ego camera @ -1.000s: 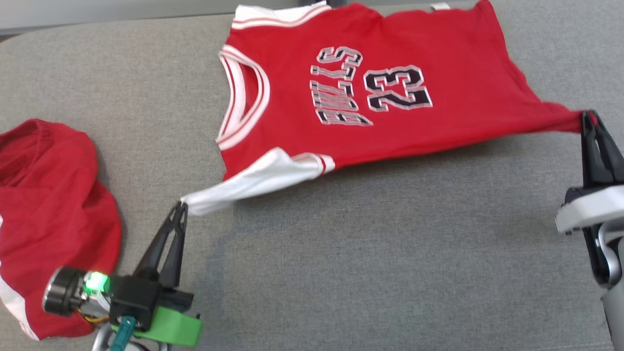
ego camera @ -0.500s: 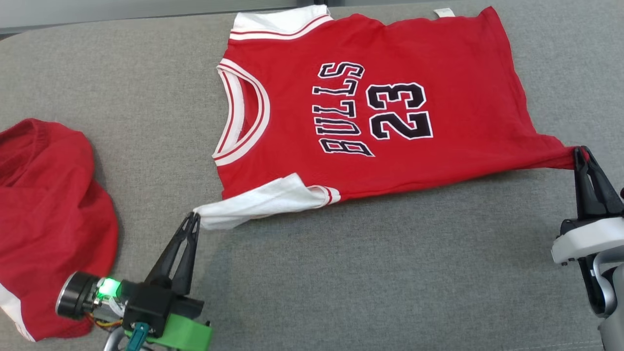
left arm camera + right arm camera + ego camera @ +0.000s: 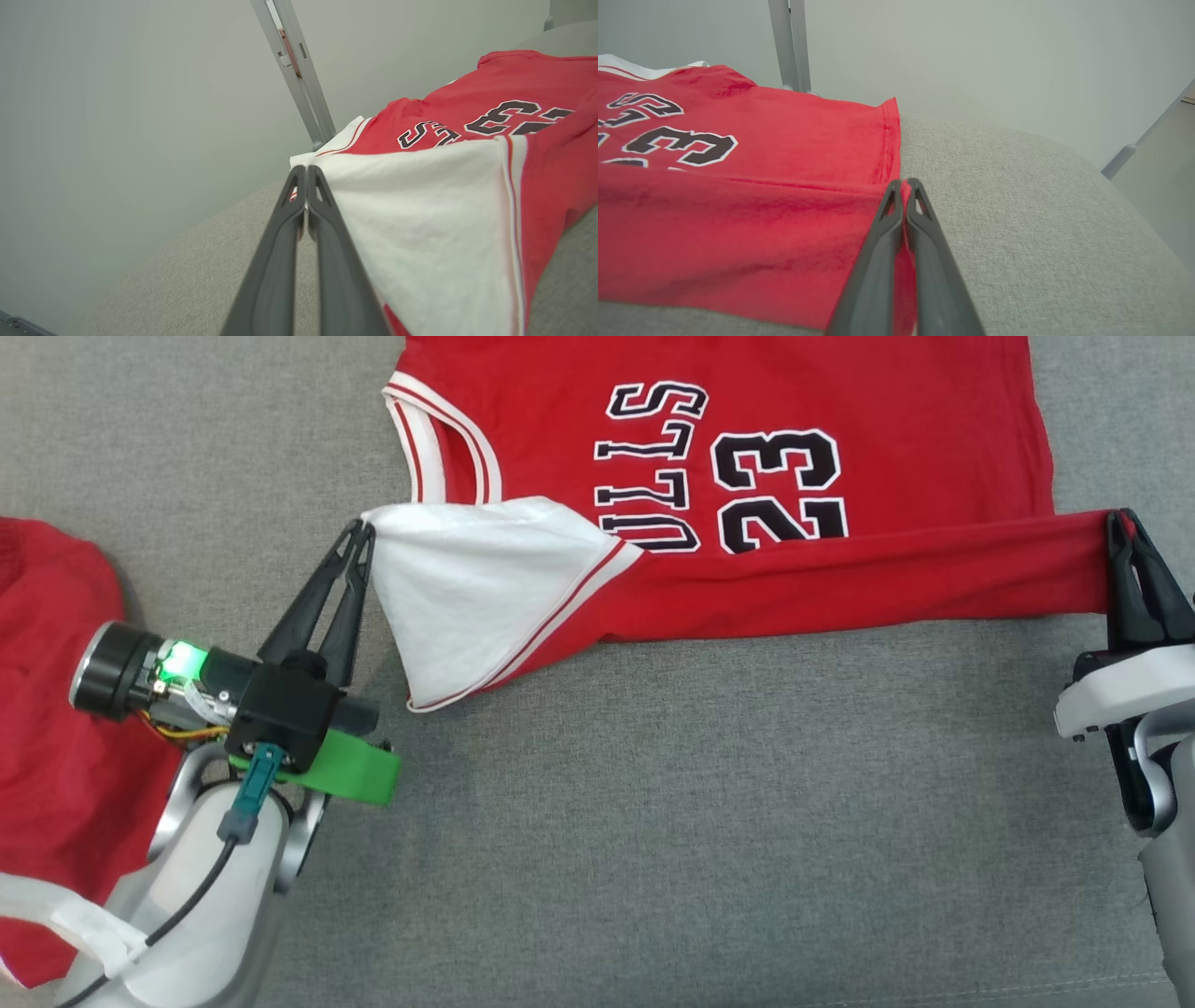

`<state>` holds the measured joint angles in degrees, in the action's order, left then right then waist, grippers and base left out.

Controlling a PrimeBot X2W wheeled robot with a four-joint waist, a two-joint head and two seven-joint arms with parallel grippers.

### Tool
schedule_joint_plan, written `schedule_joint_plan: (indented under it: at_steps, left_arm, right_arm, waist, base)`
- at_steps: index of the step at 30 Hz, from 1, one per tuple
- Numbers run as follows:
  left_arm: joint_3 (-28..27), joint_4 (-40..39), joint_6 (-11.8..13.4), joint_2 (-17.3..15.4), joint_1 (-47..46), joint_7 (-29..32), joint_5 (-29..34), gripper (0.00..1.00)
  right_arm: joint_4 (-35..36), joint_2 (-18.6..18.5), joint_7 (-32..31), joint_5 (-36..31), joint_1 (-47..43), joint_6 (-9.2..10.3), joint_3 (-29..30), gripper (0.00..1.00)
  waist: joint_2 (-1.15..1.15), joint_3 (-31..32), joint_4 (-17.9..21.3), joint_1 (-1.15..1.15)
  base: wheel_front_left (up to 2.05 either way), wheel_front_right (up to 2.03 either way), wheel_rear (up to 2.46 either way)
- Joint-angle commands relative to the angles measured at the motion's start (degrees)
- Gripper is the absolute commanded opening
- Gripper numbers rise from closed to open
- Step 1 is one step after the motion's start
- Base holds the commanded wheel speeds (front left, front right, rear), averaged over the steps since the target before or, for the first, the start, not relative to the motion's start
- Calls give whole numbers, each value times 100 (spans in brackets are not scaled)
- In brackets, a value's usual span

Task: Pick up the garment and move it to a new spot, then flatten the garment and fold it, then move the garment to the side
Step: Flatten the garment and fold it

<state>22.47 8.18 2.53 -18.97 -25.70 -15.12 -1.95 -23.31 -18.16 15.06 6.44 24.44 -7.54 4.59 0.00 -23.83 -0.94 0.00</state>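
Currently pinching jersey (image 3: 920, 425) at two near corners, with left gripper (image 3: 360, 528) on white sleeve (image 3: 467, 588) tip, with right gripper (image 3: 1121, 519) on red hem corner. Holding near edge taut, doubled over print (image 3: 775, 467). Spread on grey cushion (image 3: 709, 803), far centre; other red garment (image 3: 47, 728) lying left.

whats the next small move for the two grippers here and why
Probably carry both grippers together farther across the jersey, toward its far edge, then lower them. The left gripper is shut on the white sleeve and the right gripper on the jersey's other near corner. The lifted edge covers only the near part of the lettering, so the fold looks unfinished.
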Motion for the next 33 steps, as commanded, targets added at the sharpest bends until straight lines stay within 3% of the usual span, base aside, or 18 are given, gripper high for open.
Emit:
schedule_joint_plan:
  at_steps: [1, 13, 22, 23, 24, 25, 26, 33]
  left_arm:
    - [-10, 90, -43, -37, -228, -4, 88, 0]
    - [94, 565, -95, -88, -1178, -3, 300, 0]
    - [223, 580, 110, -103, -1367, -4, 371, 0]
    - [224, 614, 130, -97, -1373, -3, 359, 0]
    - [215, 666, 164, -79, -1378, -3, 322, 0]
    - [204, 703, 196, -53, -1388, -4, 304, 46]
    - [199, 738, 237, -34, -1406, -3, 303, 100]
    - [-124, 450, 620, 226, -653, -4, -185, 100]
  right_arm:
    - [-54, -31, 12, -31, 135, 9, -28, 0]
    - [-296, -29, 12, -151, 720, 9, -101, 0]
    - [-294, 37, 12, -183, 895, 9, -156, 0]
    - [-309, 47, 12, -183, 900, 9, -153, 13]
    - [-298, 64, 12, -181, 908, 9, -101, 85]
    - [-265, 79, 12, -192, 913, 9, -52, 100]
    - [-249, 102, 12, -215, 909, 9, -36, 100]
    - [167, 265, 12, -191, 564, 9, 75, 100]
  waist:
    - [0, -257, -12, 0]
    - [0, -646, -19, 0]
    - [0, -713, 7, 0]
    - [0, -713, 6, 0]
    - [0, -712, 8, 0]
    - [0, -708, 6, 0]
    - [0, -695, 2, 0]
    - [0, -390, 21, 0]
  base:
    - [0, 0, 0]
    - [0, 0, 0]
    - [0, 0, 0]
    - [0, 0, 0]
    - [0, 0, 0]
    - [0, 0, 0]
    - [0, 0, 0]
    - [0, 0, 0]
